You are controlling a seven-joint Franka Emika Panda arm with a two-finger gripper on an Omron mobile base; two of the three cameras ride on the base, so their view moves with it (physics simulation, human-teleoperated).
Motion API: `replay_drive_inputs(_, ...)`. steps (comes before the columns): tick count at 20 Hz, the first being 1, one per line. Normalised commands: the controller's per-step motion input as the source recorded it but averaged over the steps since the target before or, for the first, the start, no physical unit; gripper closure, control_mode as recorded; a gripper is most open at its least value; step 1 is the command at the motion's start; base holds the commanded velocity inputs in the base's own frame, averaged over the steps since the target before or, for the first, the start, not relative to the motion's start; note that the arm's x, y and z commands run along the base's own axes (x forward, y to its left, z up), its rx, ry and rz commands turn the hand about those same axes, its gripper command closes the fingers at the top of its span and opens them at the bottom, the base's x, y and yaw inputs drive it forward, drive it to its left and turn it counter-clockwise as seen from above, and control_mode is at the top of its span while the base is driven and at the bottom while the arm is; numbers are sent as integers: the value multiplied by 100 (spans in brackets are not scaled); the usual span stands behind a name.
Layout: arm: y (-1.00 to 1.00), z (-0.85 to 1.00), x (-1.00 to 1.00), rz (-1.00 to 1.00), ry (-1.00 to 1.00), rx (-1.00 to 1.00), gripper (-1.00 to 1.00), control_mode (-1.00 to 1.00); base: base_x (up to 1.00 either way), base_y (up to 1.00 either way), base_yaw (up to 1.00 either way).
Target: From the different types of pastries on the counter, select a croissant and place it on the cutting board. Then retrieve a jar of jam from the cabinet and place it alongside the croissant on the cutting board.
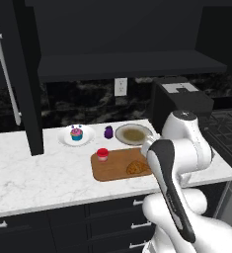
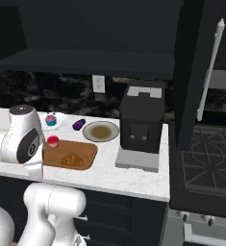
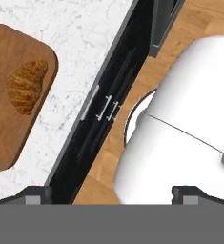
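The golden-brown croissant (image 1: 137, 168) (image 2: 72, 160) (image 3: 26, 86) lies on the brown cutting board (image 1: 115, 170) (image 2: 87, 150) (image 3: 4, 124), toward its near right part. At the board's far left corner stands the red jar of jam (image 1: 102, 154) (image 2: 52, 141), upright. In the hand view my gripper (image 3: 111, 194) is open with nothing between its fingertips (image 3: 37, 193). It hangs in front of the counter (image 1: 38, 173) (image 3: 85, 38), off to one side of the board, looking down on the drawer fronts and the floor.
A cupcake (image 1: 76, 133) (image 2: 50, 119) sits on a white plate (image 1: 89, 137) behind the board. Beside it are a dark purple object (image 1: 108, 132) (image 2: 78, 124) and a second plate (image 1: 133, 134) (image 2: 101, 131). A black appliance (image 1: 179, 101) (image 2: 141, 120) stands right of them; the cabinet door (image 1: 28, 79) (image 2: 196, 72) hangs open.
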Motion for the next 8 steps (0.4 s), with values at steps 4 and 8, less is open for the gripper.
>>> replay_drive_inputs(4, 0, 4, -100, 0, -7, -12, -100, -100, 0, 0, 0)
replay_drive_inputs(8, -1, 0, -100, 0, -22, -16, -100, -100, 0, 0, 0)
